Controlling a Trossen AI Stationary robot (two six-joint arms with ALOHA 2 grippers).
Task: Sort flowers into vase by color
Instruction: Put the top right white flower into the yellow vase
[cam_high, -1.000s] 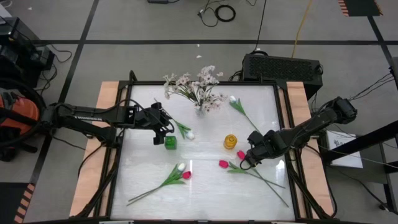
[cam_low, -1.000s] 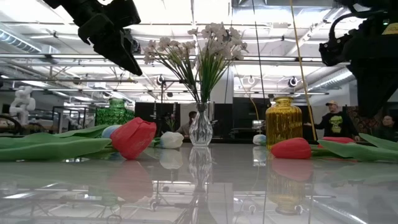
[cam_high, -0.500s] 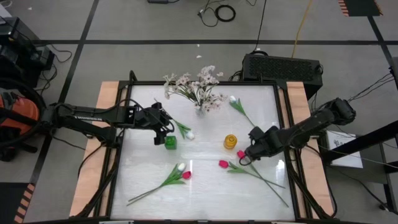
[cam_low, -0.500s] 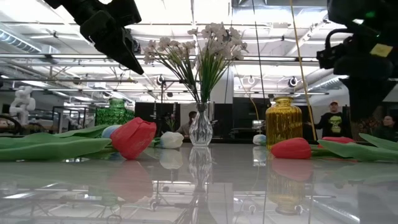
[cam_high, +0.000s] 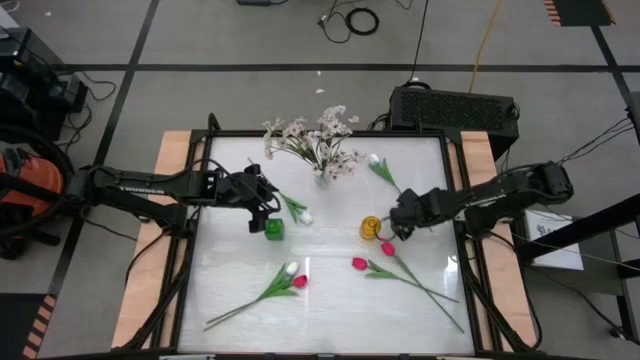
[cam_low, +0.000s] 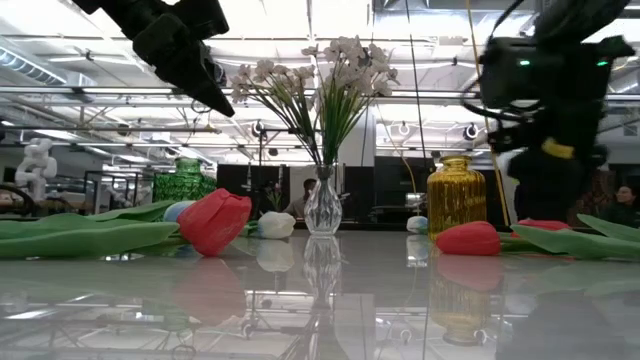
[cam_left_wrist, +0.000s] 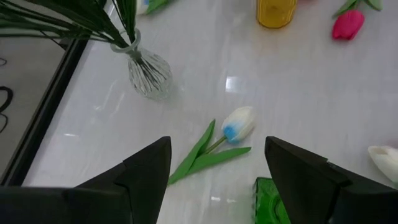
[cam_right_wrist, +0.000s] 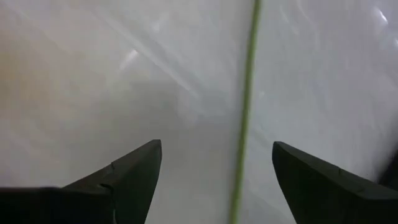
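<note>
From above, the white table carries three vases: a clear glass vase at the far edge already stuffed with pale blossom sprays, a green vase left of centre, and a gold vase right of centre. The left gripper hovers just beside the green vase, fingers spread and empty, with a white tulip lying close by. The right gripper sits next to the gold vase, jaws wide apart, nothing in them. Just below it, two magenta tulips lie with their long stems crossing toward the near right corner. Another white tulip rests near the far edge, and a white-and-magenta pair lies near the front left.

Down at table level: a big magenta tulip head looms on the left, the glass vase stands mid-frame, the gold vase to its right, and a magenta bloom lies in front of that. A person shows in the room behind.

Left wrist view: fingers parted, framing the white tulip; the green vase's rim sits at the edge, the glass vase beyond.

Right wrist view: fingers wide apart over bare table, a green stem running between them.
</note>
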